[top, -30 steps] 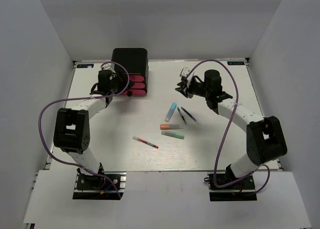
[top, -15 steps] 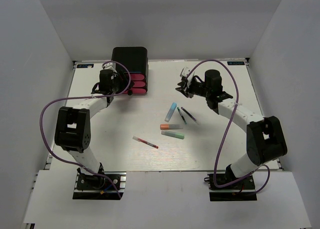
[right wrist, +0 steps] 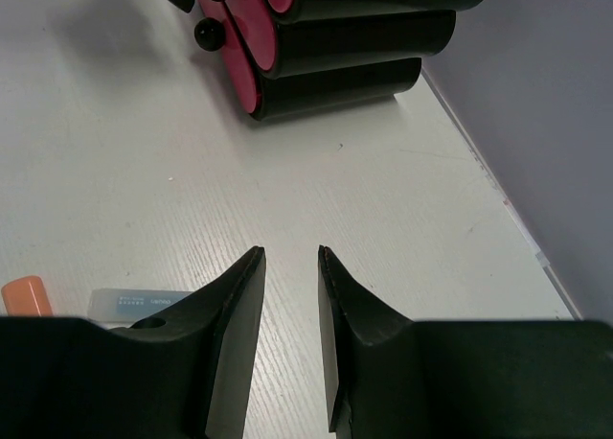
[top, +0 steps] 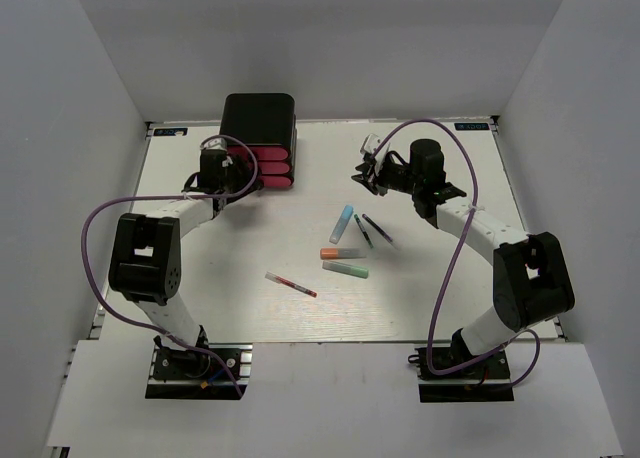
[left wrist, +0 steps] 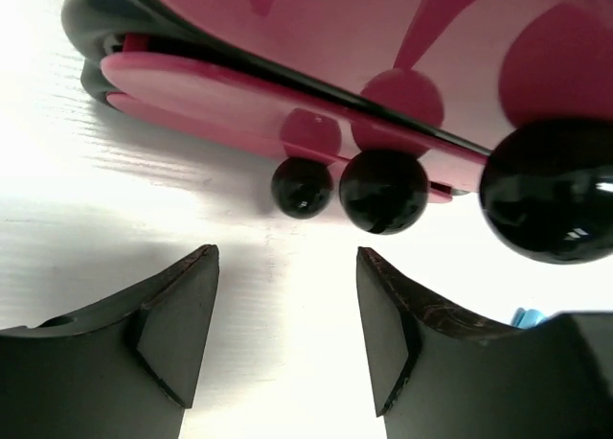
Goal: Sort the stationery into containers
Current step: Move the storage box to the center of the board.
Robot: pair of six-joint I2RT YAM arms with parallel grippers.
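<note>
My left gripper (left wrist: 285,266) is released, fingers spread with only bare table (top: 230,278) between them. It sits low, facing the black knobs (left wrist: 383,190) of the pink drawers (top: 270,166), close to them but with a gap I can see from the left wrist camera. The three drawers are stacked in the black cabinet (top: 258,118) at the far left of the table; I cannot tell whether any of them is pulled out. My right gripper (right wrist: 289,257) is also empty, its jaws only a narrow slit apart, and it hangs over the far middle of the table, pointing towards the cabinet and well apart from it. The stationery lies loose near the middle of the table, nearer me than that gripper: a light-blue highlighter (top: 342,223), two thin dark pens (top: 370,229) just to its right, an orange highlighter (top: 342,252), and a green highlighter (top: 346,269) just beside the orange one. A red-and-clear pen (top: 291,284) lies apart to their left.
</note>
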